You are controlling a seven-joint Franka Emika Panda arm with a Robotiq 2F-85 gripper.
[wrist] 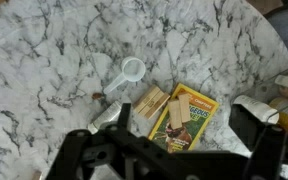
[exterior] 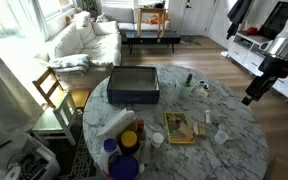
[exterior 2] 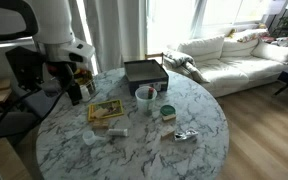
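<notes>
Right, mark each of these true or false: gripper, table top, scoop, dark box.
1. The gripper is open and holds nothing. True.
2. The round table has a plain dark wooden top. False: the top is white marble with grey veins.
3. A white scoop lies on the table close to the wooden blocks. True.
4. The dark box sits on the white sofa. False: it stands on the table, at the edge nearest the sofa.
</notes>
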